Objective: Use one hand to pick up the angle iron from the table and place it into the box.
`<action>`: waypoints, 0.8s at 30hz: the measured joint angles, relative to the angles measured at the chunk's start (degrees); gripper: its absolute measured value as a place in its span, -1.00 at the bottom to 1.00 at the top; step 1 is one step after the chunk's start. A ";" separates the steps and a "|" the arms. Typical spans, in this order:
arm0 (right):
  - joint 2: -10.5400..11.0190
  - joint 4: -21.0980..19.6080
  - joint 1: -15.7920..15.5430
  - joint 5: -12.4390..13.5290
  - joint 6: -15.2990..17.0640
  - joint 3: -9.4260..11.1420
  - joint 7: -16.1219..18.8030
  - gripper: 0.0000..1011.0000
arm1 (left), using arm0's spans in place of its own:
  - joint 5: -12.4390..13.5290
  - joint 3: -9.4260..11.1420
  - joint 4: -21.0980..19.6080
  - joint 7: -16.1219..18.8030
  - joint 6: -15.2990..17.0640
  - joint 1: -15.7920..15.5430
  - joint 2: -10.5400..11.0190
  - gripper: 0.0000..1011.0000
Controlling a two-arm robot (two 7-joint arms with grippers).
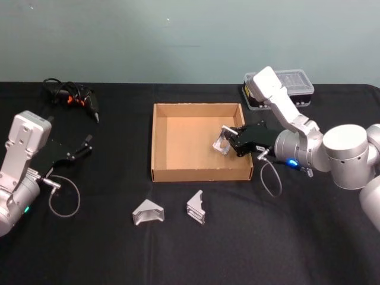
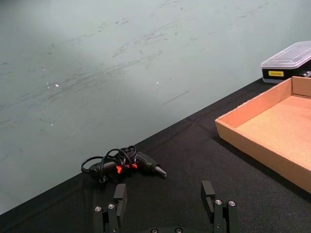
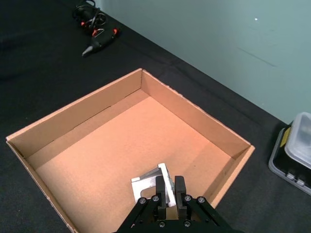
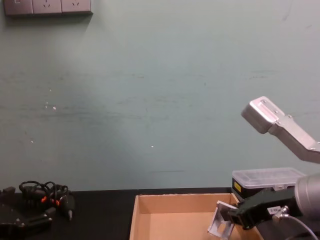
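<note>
My right gripper (image 1: 228, 142) reaches over the right wall of the cardboard box (image 1: 159, 139) and is shut on a silver angle iron (image 1: 221, 143), held above the box's floor. The right wrist view has the fingers (image 3: 159, 187) pinching that angle iron (image 3: 148, 181) over the brown inside of the box (image 3: 121, 145). From the chest view the held angle iron (image 4: 219, 226) hangs at the box's (image 4: 150, 210) right side. Two more angle irons (image 1: 148, 212) (image 1: 196, 206) lie on the black table (image 1: 95, 237) in front of the box. At the table's left my left gripper (image 2: 165, 199) stands open and holds nothing.
A tangle of black cables with orange bits (image 1: 71, 96) lies at the back left. A clear-lidded black case (image 1: 285, 89) sits behind the box at the right, beside my right arm. Bare tabletop lies to the left of the box.
</note>
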 joint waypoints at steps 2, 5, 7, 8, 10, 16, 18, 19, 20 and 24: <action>-0.21 0.36 0.18 -0.24 -0.03 -0.08 0.21 -0.75 | 0.00 0.00 0.00 0.00 0.00 0.00 0.00 0.98; -0.55 1.00 0.40 -0.69 -0.12 -0.15 0.52 -0.75 | 0.00 0.00 0.00 0.00 0.00 0.00 0.00 0.98; -0.75 1.30 0.48 -0.92 -0.17 -0.17 0.67 -0.75 | 0.00 0.00 0.00 0.00 0.00 0.00 0.00 0.98; -0.79 1.37 0.50 -1.01 -0.18 -0.17 0.71 -0.75 | 0.00 0.00 0.00 0.00 0.00 0.00 0.00 0.98; -0.87 1.42 0.50 -1.26 -0.19 -0.13 0.77 -0.68 | 0.00 0.00 0.00 0.00 0.00 0.00 0.00 0.98; -1.08 0.97 -0.03 -1.59 -0.26 0.57 0.34 -0.36 | 0.00 0.00 0.00 0.00 0.00 0.00 0.00 0.98; -1.08 0.64 -0.30 -1.59 -0.48 0.92 0.28 -0.24 | 0.00 0.00 0.00 0.00 0.00 0.00 0.00 0.98; -1.08 0.50 -0.40 -1.58 -0.55 1.04 0.28 -0.12 | 0.00 0.00 0.00 0.00 0.00 0.00 0.00 0.98; -1.07 0.26 -0.58 -1.56 -0.72 1.25 0.28 -0.08 | 0.00 0.00 0.00 0.00 0.00 0.00 0.00 0.98; -0.95 -0.44 -1.11 -1.41 -0.96 1.87 0.18 0.15 | 0.00 0.00 0.00 0.00 0.00 0.00 0.00 0.98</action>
